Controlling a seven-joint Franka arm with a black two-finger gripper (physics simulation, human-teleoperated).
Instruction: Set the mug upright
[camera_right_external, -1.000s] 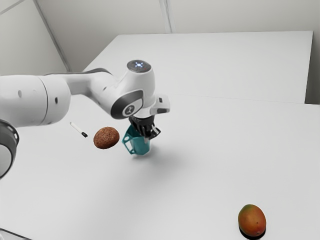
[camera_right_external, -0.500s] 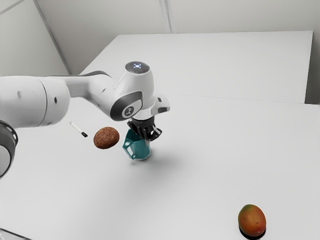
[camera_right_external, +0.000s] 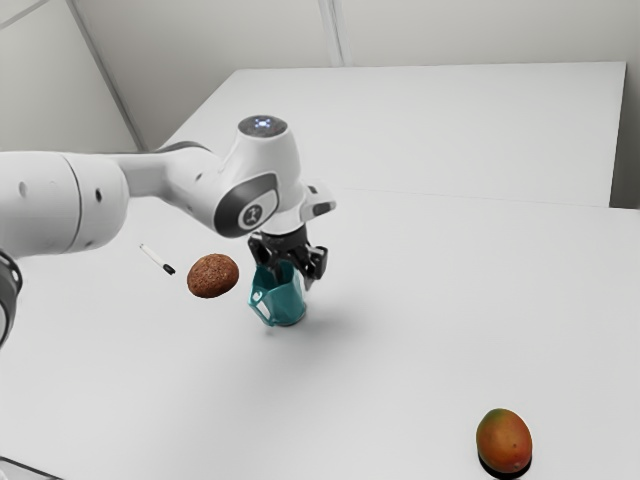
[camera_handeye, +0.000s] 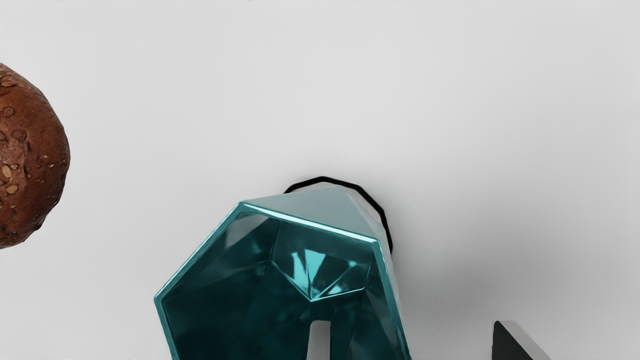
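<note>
While jaws stand wide apart, one finger (camera_handeye: 319, 342) sits inside mug (camera_right_external: 287, 304), other outside.

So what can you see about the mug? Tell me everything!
The mug is teal and shiny, maybe glazed or metal, with flat sides and a many-cornered rim. Its handle is on the exterior view's left. It's on the white table, mouth up, close to upright; I can't tell whether it leans a bit. The bun is nearby, not touching. My open gripper has one finger inside and one outside; I can't tell if the inside one touches the wall.
</note>
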